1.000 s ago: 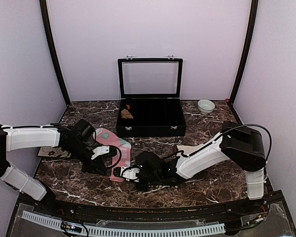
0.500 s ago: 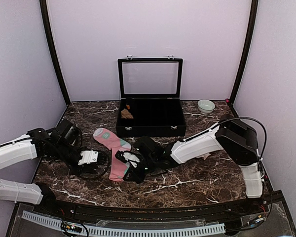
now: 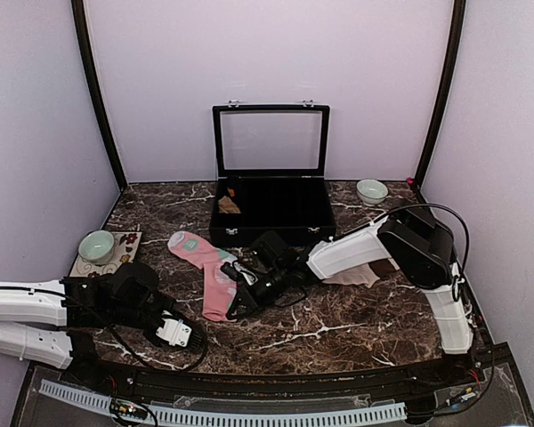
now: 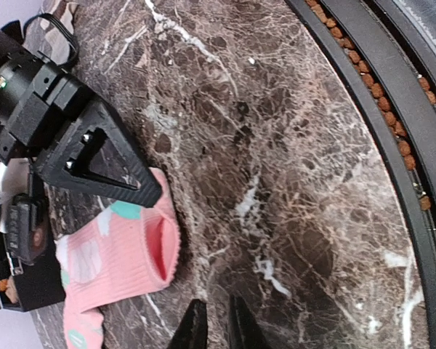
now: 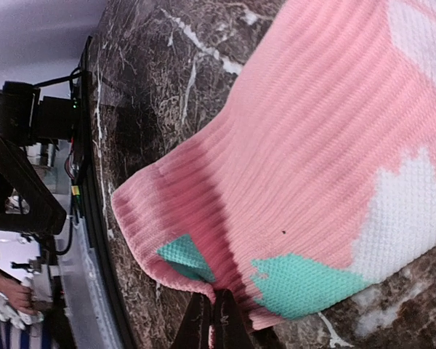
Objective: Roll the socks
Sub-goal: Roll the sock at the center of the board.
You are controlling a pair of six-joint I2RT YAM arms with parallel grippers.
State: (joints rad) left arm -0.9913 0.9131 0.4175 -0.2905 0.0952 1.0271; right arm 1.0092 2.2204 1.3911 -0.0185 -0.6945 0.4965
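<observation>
The pink sock (image 3: 203, 265) with mint-green and white patches lies stretched flat on the marble left of centre. My right gripper (image 3: 233, 302) is shut on the edge of its ribbed cuff (image 5: 203, 218), at the sock's near end. In the right wrist view the gripper (image 5: 214, 313) pinches pink fabric between its tips. The cream-beige sock (image 3: 360, 277) lies mostly hidden behind the right arm. My left gripper (image 3: 185, 338) hovers low near the front left, apart from the pink sock's cuff (image 4: 142, 251). Its tips (image 4: 216, 327) stand a narrow gap apart over bare marble, holding nothing.
A black case (image 3: 271, 218) with its glass lid raised stands at the back centre, a small tan bundle (image 3: 229, 205) inside. A pale green bowl (image 3: 372, 190) sits back right; another bowl (image 3: 96, 246) rests on a patterned card at left. The front rail (image 4: 392, 131) borders the table.
My left arm has drawn back off the pink sock to the near left, uncovering the left bowl, and its jaws have narrowed. The right gripper moved farther back, still shut on the cuff.
</observation>
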